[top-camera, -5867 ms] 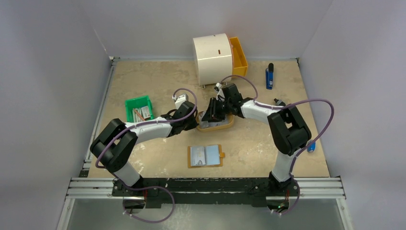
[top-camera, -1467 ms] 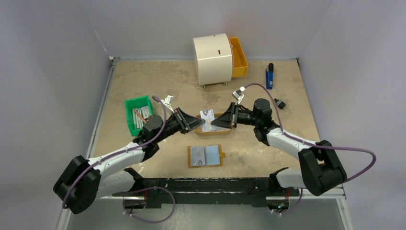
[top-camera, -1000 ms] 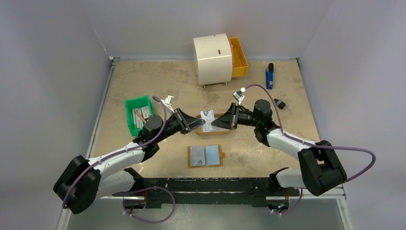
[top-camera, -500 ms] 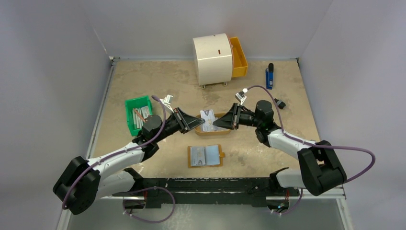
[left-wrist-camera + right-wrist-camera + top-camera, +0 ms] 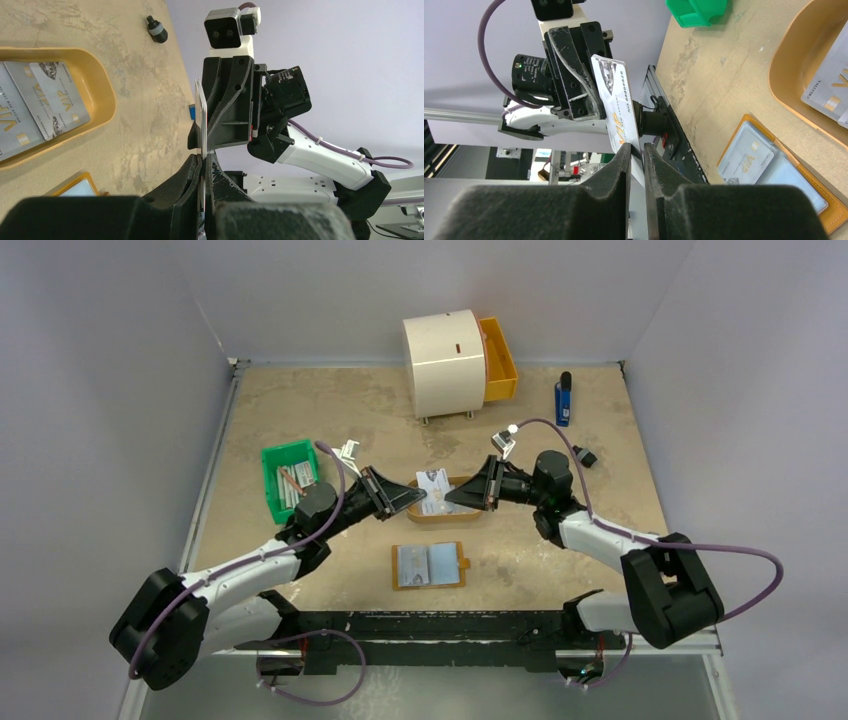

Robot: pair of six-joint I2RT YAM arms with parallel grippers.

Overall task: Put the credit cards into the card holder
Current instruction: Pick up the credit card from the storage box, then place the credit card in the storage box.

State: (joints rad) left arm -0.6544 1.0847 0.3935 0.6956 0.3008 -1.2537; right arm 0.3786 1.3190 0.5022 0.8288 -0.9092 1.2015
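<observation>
Beige stone-look desk (image 5: 330, 410), plain pale lilac walls (image 5: 120, 330) on three sides. L end effector (image 5: 202, 161) and R end effector (image 5: 636, 150) meet tip to tip over mid-desk. Each grips an opposite end of a thin stack of cards, which is held on edge btwn them, off the desk. Just under the tips: tan oval tray (image 5: 102, 82) w/ a few loose cards (image 5: 45, 100) lying flat and overlapped. From the tips toward the arm bases: tan card holder (image 5: 430, 586), open flat on the desk, w/ a pale slotted card (image 5: 746, 155) showing in one pocket. Green bin (image 5: 272, 458) sits just outboard of the L wrist, w/ grey bars (image 5: 300, 480) inside. Beyond the tips at the back: white round-topped box (image 5: 445, 355) w/ orange drawer (image 5: 497, 355) pulled out at its side; can't tell what's in it. Blue item (image 5: 563, 400) and small black item (image 5: 585, 455) lie beyond the R wrist. The cards btwn the tips are thin and white-grey, w/ gold "VIP", a row of digits along one edge and a patterned mark near one end. The loose cards look the same: pale grey, gold VIP, small gold chip.
</observation>
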